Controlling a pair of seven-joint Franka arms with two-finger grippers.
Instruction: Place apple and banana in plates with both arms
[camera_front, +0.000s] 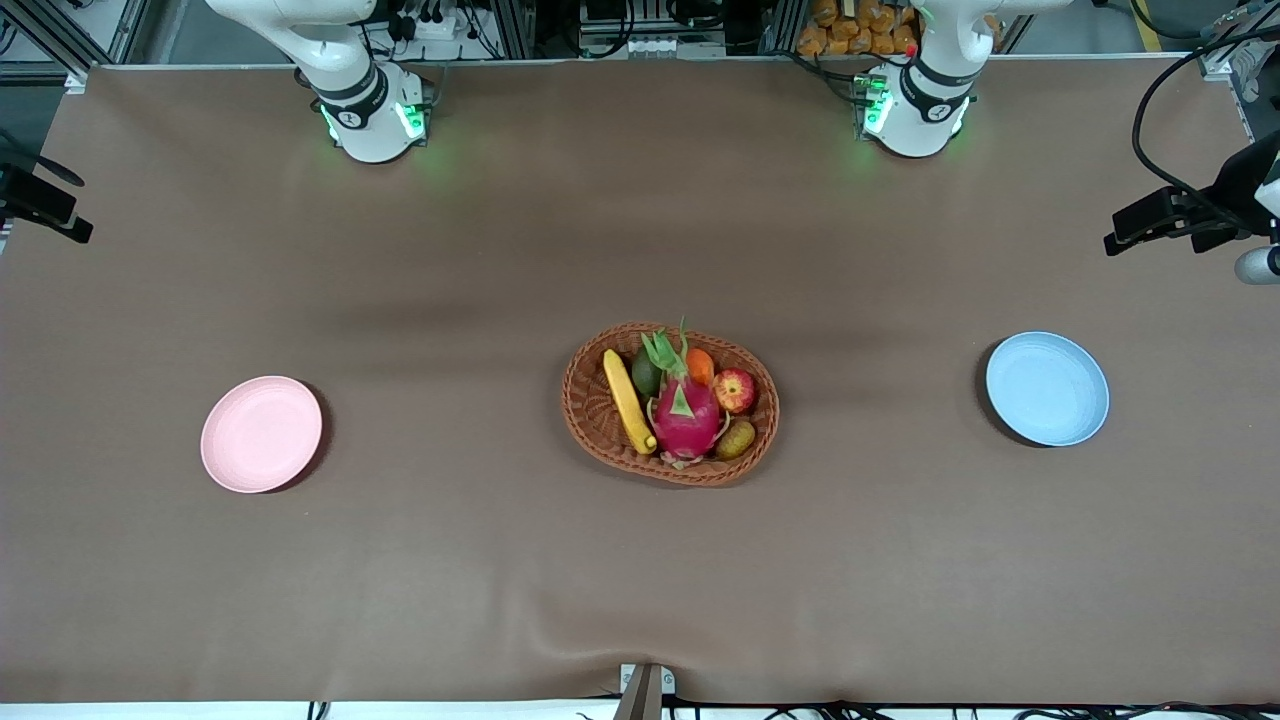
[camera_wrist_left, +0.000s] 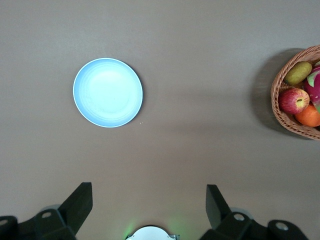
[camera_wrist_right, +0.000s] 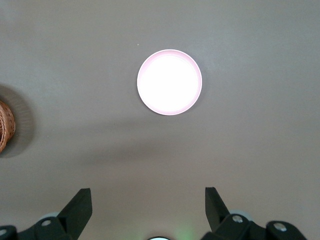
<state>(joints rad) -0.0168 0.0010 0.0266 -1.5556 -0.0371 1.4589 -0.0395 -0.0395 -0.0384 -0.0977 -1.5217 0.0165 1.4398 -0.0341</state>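
Woven brown oval basket (camera_front: 670, 404) holds the red apple (camera_front: 734, 390) and yellow banana (camera_front: 628, 401).
Left gripper (camera_wrist_left: 149, 200) gapes above the blue plate (camera_wrist_left: 108, 92); right gripper (camera_wrist_right: 148, 202) gapes above the pink plate (camera_wrist_right: 169, 82).

I have both arms held high, their white lower links and green-lit bases showing at the top of the front view. My left tool (camera_wrist_left: 149, 202) hangs over the table with its two black fingers (camera_wrist_left: 80, 202) spread wide apart and nothing between them. My right tool (camera_wrist_right: 148, 205) hangs likewise over the table, fingers (camera_wrist_right: 216, 206) wide apart and bare. Both wrists point straight down at the table.
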